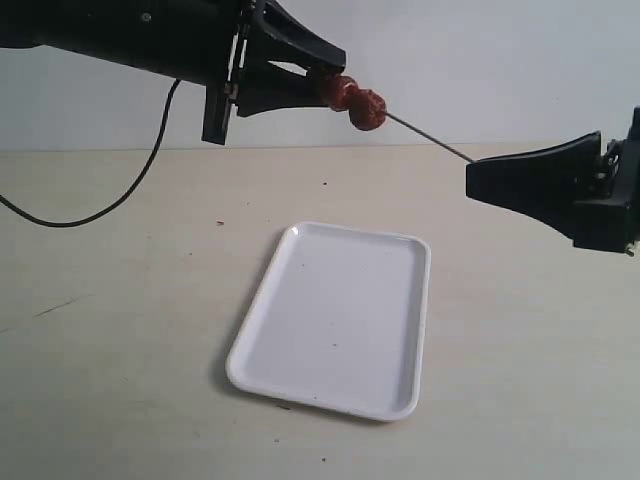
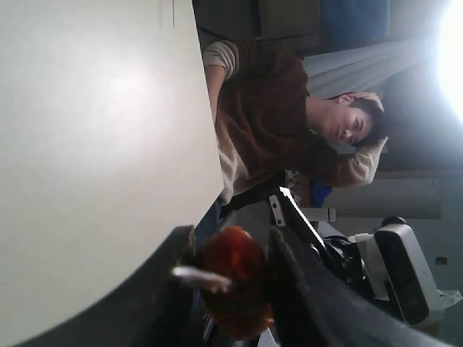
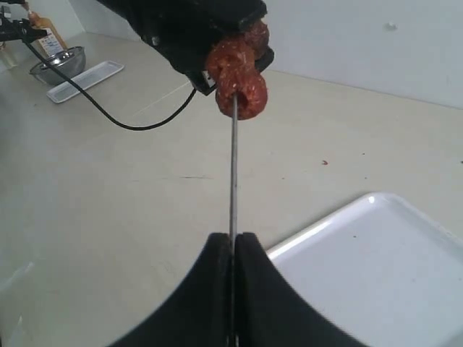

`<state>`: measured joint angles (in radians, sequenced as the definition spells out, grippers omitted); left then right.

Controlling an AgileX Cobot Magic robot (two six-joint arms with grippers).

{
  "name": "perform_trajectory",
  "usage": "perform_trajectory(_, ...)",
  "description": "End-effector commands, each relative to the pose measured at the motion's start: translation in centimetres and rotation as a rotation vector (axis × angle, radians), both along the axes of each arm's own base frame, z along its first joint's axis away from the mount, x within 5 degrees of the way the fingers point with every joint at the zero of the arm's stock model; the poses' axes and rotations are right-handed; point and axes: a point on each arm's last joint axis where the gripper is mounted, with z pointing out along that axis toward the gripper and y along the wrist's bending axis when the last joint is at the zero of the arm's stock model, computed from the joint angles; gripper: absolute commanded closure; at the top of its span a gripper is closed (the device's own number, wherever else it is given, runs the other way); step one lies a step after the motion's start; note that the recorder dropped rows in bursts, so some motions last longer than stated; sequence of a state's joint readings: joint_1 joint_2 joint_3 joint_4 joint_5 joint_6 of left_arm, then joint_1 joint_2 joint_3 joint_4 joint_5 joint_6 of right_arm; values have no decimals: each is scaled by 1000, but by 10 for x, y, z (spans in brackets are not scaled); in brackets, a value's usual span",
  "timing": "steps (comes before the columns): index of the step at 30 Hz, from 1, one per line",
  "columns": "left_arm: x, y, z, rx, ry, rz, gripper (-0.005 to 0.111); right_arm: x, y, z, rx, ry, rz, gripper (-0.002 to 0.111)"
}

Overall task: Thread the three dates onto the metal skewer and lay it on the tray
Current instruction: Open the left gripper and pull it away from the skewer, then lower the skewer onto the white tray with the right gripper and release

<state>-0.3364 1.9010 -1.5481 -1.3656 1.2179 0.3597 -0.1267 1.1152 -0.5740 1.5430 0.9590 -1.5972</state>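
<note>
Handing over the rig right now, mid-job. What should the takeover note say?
Left gripper: closed on the second date, held in the air.
Right gripper: shut on the skewer at its bare end.
Dates: two look threaded, bunched at the left gripper's end, with the skewer tip poking through the second one.
Tray: empty.
Done: threading two dates, apparently.
Left: release the date, thread the third, lay the skewer on the tray.

Reddish dates threaded on tilted skewer, aloft; white tray lying flat
</note>
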Motion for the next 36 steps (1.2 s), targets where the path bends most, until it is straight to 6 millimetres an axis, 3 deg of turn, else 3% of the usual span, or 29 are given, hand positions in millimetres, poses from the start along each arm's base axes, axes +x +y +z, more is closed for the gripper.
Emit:
perform_trajectory(1, -2, -3, 2, -24, 12, -2, 50, 1, 1, 6, 26, -25, 9, 108)
perform_trajectory(3, -2, -3, 3, -33, 5, -2, 29, 1, 1, 5, 23, -25, 9, 108)
perform_trajectory(4, -2, -3, 5, -36, -5, -3, 26, 2, 0, 5, 20, -25, 2, 108)
perform_trajectory(12, -2, 10, 21, -62, -72, 22, 28, 9, -9, -3, -34, 55, -138, 108)
perform_trajectory(17, 10, 53, 36, -57, -185, 114, 28, 14, -24, -14, -21, 250, -366, 108)
perform_trajectory(18, 11, 61, 39, -53, -211, 130, 31, 13, -26, -17, -14, 299, -400, 108)
perform_trajectory(20, 13, 82, 47, -28, -284, 168, 54, 11, -29, -25, -10, 423, -460, 108)
perform_trajectory(21, 12, 94, 51, -2, -325, 185, 76, 10, -31, -29, -18, 476, -487, 108)
perform_trajectory(22, 11, 98, 52, 21, -352, 182, 90, 9, -32, -31, -23, 498, -497, 108)
perform_trajectory(23, 10, 101, 46, 103, -387, 156, 106, 8, -33, -33, -40, 523, -513, 108)
perform_trajectory(26, 4, 100, 19, 415, -368, 47, 106, 6, -35, -36, -83, 544, -524, 108)
perform_trajectory(30, 1, 93, -10, 705, -351, 41, 107, 6, -40, -38, -115, 563, -573, 108)
perform_trajectory(36, -9, 78, -62, 788, -306, 134, 107, 16, -31, -20, -73, 524, -590, 108)
